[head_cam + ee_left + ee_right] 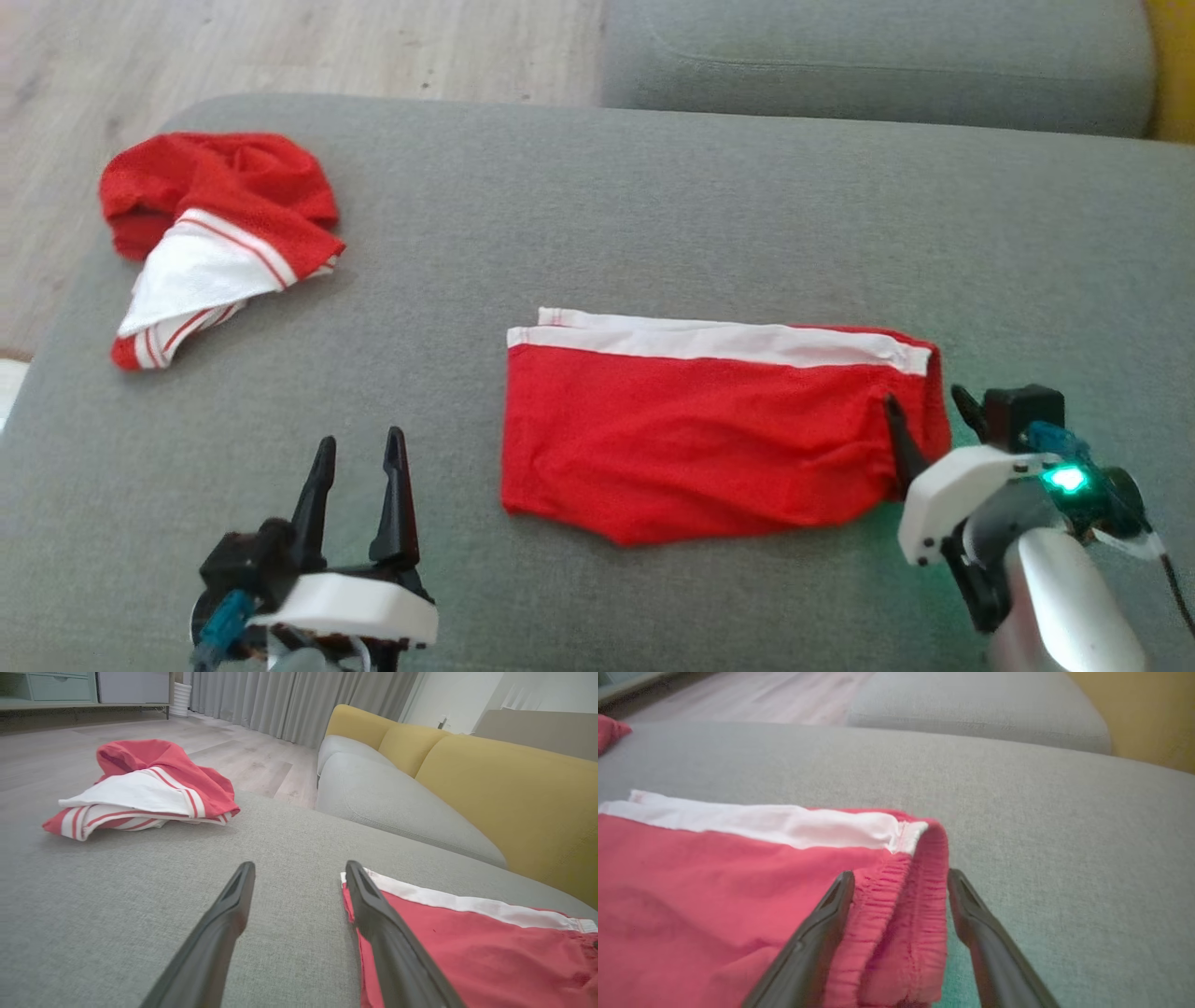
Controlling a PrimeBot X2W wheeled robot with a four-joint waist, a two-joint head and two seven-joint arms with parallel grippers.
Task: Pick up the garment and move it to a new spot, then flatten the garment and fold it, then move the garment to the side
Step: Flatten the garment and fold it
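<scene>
Head view: folded shorts (691, 439) lie flat on the cushion (653, 205). The right end effector (926, 399), fingers apart, straddles the shorts' right edge. The left end effector (360, 439), also apart, sits just left of the shorts.

Left gripper (361, 437) and right gripper (926, 398) each have two long, dark, tapered fingers (397, 504) on a white housing (345, 607) with a teal connector (224, 625); the right adds a green light (1066, 479), silvery forearm (1064, 597) and black cable (1172, 579)
</scene>
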